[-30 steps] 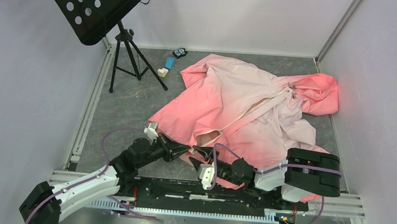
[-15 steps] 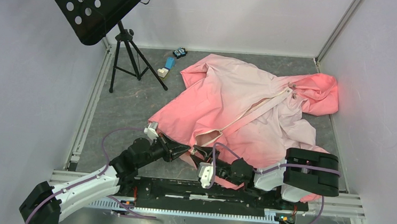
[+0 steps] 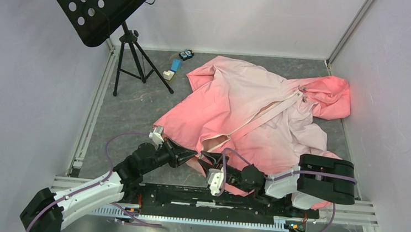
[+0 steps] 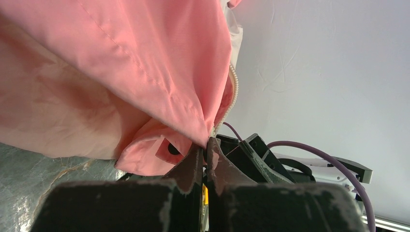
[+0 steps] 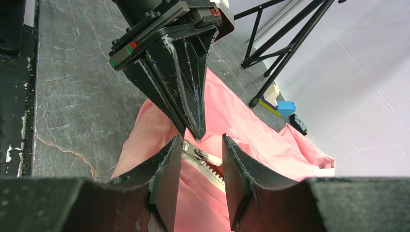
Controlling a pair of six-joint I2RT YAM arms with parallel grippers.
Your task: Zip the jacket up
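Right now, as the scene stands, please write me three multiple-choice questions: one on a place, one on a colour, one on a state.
1. Where is the music stand?
A. In the far left corner
B. On top of the jacket
C. Beside the right arm's base

2. What colour is the zipper strip of the jacket?
A. Black
B. Cream-white
C. Blue

3. How is the left pincer?
A. Wide open in the air
B. Out of every view
C. Shut on the jacket's edge

Answers:
1 A: its tripod stands far back, left of the jacket.
2 B: a pale band runs across the pink cloth.
3 C: the left wrist view shows its fingers pressed together with pink cloth pinched between them.
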